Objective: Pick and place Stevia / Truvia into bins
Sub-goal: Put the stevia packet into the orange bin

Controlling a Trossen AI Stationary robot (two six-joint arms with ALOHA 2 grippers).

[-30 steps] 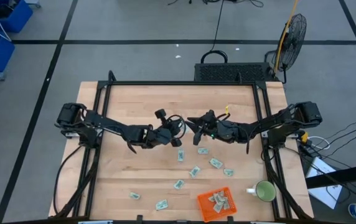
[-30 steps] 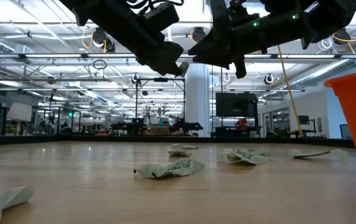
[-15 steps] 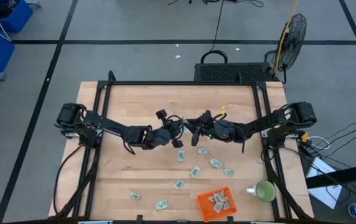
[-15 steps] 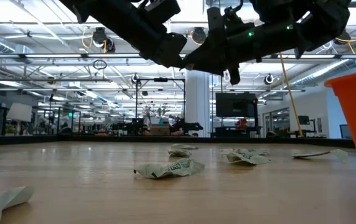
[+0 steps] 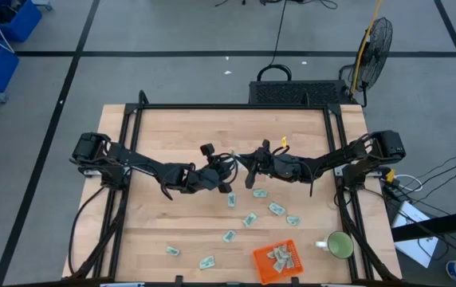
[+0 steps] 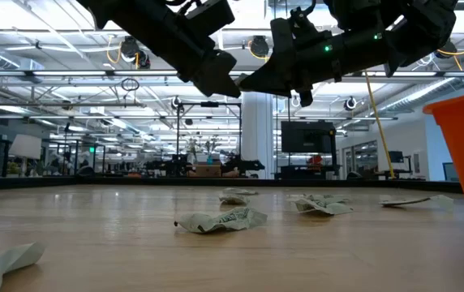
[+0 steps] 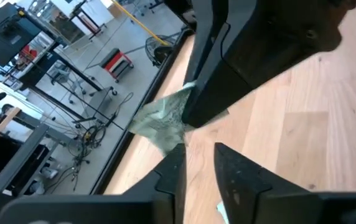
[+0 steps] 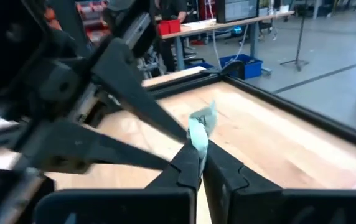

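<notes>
Right pincer (image 8: 198,163) has clamped onto the sachet (image 8: 201,126) mid-air; left pincer (image 7: 198,163) has parted

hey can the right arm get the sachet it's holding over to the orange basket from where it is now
Probably yes. The right gripper is shut on a sachet above mid-table, and the orange basket sits on its own side near the front edge; only the green mug stands nearby.
</notes>
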